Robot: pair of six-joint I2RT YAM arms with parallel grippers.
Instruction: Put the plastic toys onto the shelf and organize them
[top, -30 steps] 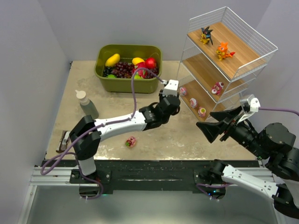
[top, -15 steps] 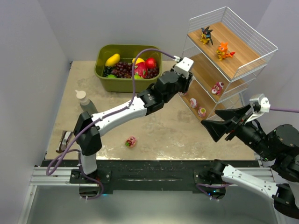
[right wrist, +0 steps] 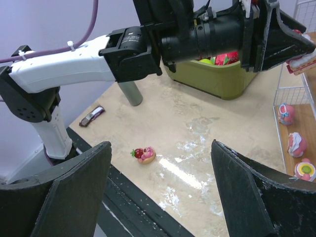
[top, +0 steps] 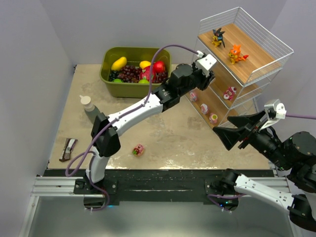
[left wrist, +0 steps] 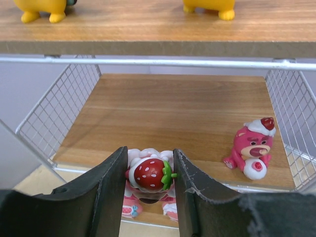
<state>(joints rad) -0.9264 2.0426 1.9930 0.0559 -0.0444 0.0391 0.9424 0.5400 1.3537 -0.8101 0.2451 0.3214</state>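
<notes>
**Left arm at the middle tier.** The left fingers (left wrist: 106,197) are clenched on a strawberry-capped toy (left wrist: 149,174). We see this toy upright at the front edge of the middle tier of the shelf (top: 254,54), but we cannot tell whether it touches the wood. On the same tier, to the right and well apart, sits a pink bear (left wrist: 251,148). The top tier carries a dark spiky creature (top: 217,37) and an orange creature (top: 236,53). Three rounded pink toys (top: 204,108) stand in a row on the bottom tier. One more pink toy (top: 138,149) lies on the worktop (top: 173,133), near its front edge. The right fingers (right wrist: 64,197) stand wide apart with nothing between them, near the shelf's lower front corner. A green bin (top: 133,90) of fruit and a bottle (top: 93,113) stand at the left.
</notes>
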